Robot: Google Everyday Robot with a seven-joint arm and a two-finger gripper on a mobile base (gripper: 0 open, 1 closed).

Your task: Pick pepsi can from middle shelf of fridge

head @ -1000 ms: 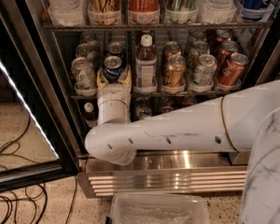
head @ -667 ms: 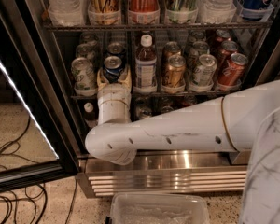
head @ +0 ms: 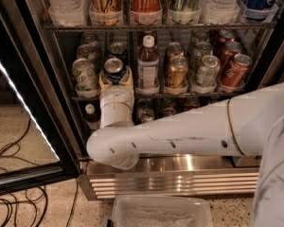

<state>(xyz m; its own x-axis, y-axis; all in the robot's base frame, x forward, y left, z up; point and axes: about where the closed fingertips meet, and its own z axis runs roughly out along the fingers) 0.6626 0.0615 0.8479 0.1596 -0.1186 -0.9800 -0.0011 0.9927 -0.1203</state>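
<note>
Change: the gripper has closed on the pepsi can; the other cans stand as in the earlier frame.
Pepsi can [head: 114,68]: upright at the front left of the middle shelf [head: 209,94], between a pale green can [head: 84,74] and a bottle [head: 148,63].
Handling: we judge it light, rigid, thin-walled and slick; take it mid-body.
Gripper [head: 116,83]: at the can's lower body; clamped.
Fridge [head: 180,181]: door open.

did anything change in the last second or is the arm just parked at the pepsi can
Yes, the gripper has just closed on the can. The gripper sits at the pepsi can at the front of the middle shelf of the fridge, just as before. The can has shifted slightly; the neighbouring cans and the bottle have not.
</note>
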